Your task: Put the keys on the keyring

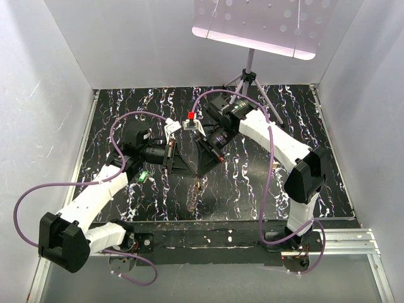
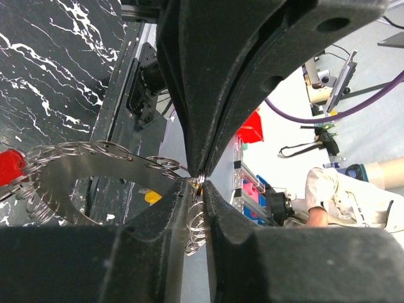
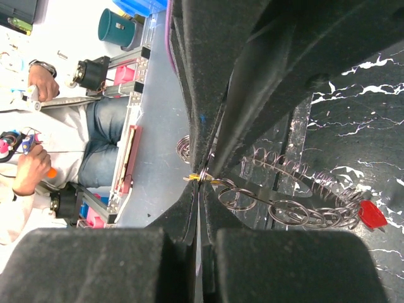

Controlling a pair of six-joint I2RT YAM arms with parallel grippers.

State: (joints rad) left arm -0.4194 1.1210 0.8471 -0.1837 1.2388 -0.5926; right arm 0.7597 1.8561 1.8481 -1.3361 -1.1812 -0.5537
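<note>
The keyring (image 2: 79, 169) is a flat grey ring with small wire loops round its rim, held off the table between both grippers; it also shows in the right wrist view as the keyring (image 3: 297, 189). A red key (image 2: 9, 166) hangs at its far end, seen too as the red key (image 3: 371, 214) and the red key (image 1: 190, 115). My left gripper (image 2: 199, 189) is closed on wire loops at the rim. My right gripper (image 3: 201, 180) is shut, with a small yellow key (image 3: 203, 177) pinched at its tips. Both grippers meet tip to tip above the table: left gripper (image 1: 181, 159), right gripper (image 1: 201, 159).
A grey tripod stand (image 1: 249, 82) carrying a white perforated panel (image 1: 259, 22) stands at the back of the black marbled mat (image 1: 303, 120). White walls close in left, right and behind. Purple cables loop over both arms.
</note>
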